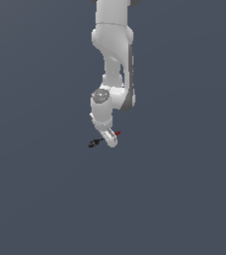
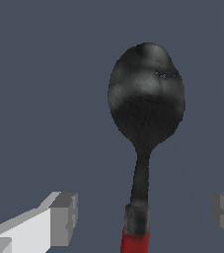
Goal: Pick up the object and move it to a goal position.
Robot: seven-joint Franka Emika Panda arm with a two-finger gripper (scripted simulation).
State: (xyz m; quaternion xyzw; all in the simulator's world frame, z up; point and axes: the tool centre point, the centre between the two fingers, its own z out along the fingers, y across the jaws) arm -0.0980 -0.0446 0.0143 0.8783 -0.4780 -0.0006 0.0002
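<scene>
One spoon (image 2: 145, 108) (black head, red handle), one white arm (image 1: 113, 60)

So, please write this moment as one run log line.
phase: approach | gripper: open, jaws either side of spoon | contact: none seen | spoon: not grasped

Through the wrist camera I see the slender spoon with a round black head and red handle (image 2: 145, 148) lying between my gripper's (image 2: 145, 217) two grey fingertips (image 2: 64, 217), which stand apart, touching neither side of it.
</scene>
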